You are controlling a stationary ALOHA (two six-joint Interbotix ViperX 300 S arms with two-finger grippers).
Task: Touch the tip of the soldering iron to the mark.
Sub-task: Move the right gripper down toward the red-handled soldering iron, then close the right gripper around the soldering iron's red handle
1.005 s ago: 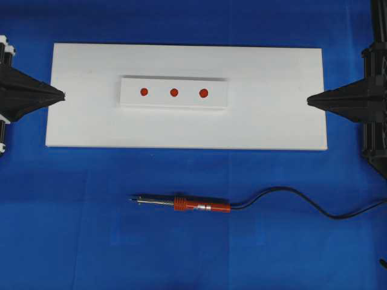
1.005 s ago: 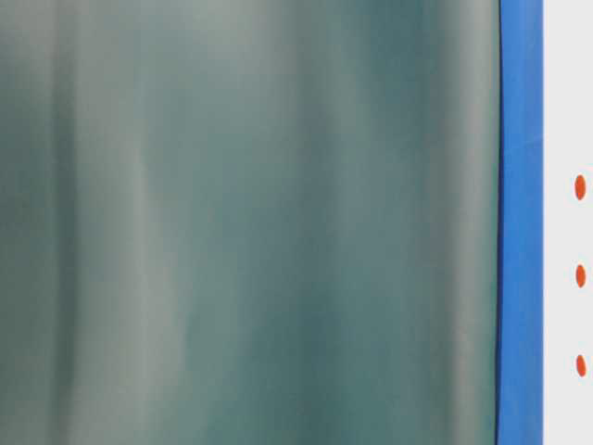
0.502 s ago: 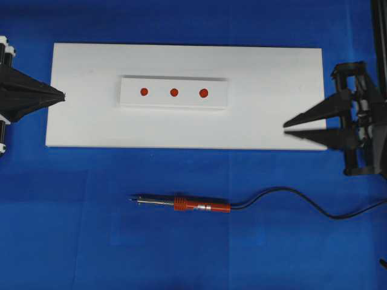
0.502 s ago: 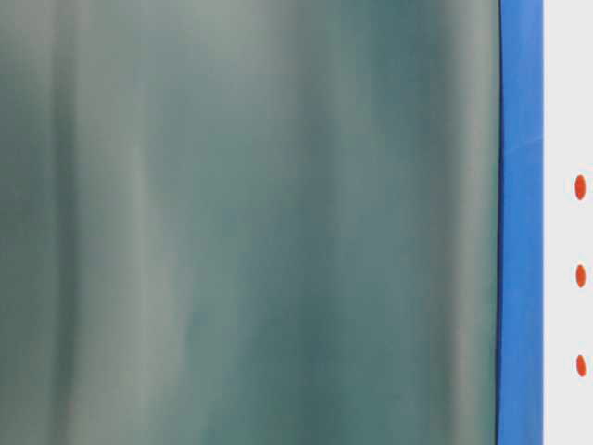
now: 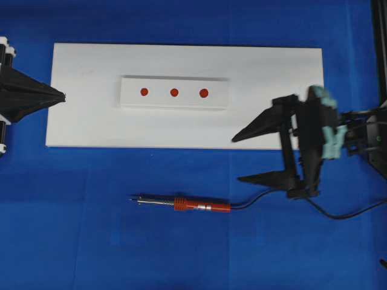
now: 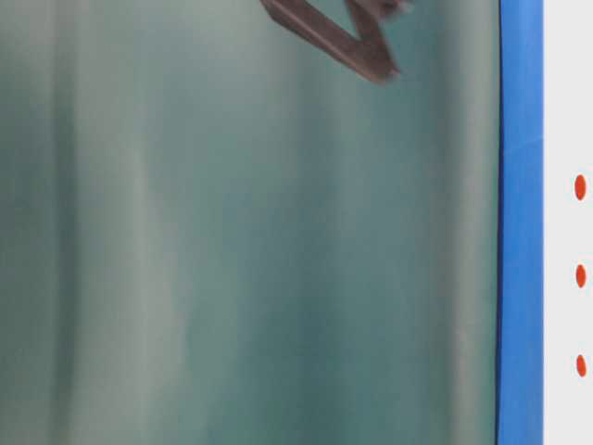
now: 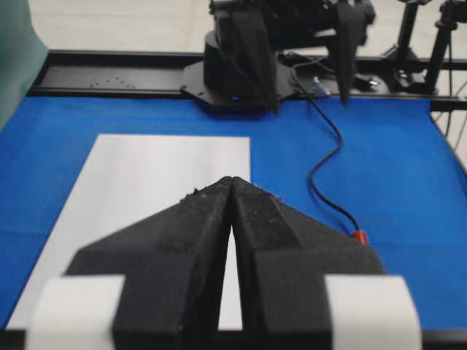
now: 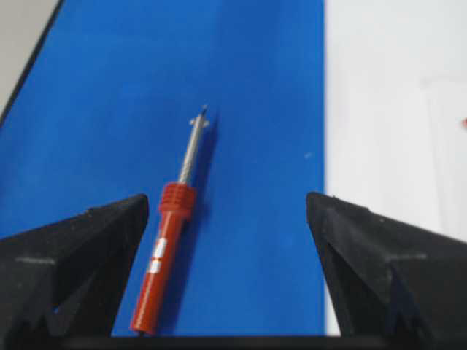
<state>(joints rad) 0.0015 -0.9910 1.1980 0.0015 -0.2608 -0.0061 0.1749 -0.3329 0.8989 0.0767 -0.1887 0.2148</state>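
Note:
The soldering iron (image 5: 193, 204) lies flat on the blue mat in front of the white board, orange-red handle to the right. Its tip (image 5: 132, 198) points left. The mark (image 5: 174, 92) is the middle of three red dots on the white block (image 5: 158, 101). My right gripper (image 5: 237, 159) hovers open over the board's front right corner, just right of the handle's cord end, holding nothing. In the right wrist view the iron (image 8: 164, 262) lies by the left finger of my right gripper (image 8: 226, 198). My left gripper (image 5: 62, 95) is shut at the board's left edge.
The white board (image 5: 91, 127) carries the block. The black cord (image 5: 290, 194) runs from the handle toward the right edge, under my right gripper. A blurred green surface (image 6: 232, 241) fills most of the table-level view, with the mark (image 6: 580, 275) at its right edge.
My right gripper has opened wide and moved left and toward the front, from the board's right edge to above the iron's cord end. The left gripper and the iron have not moved.

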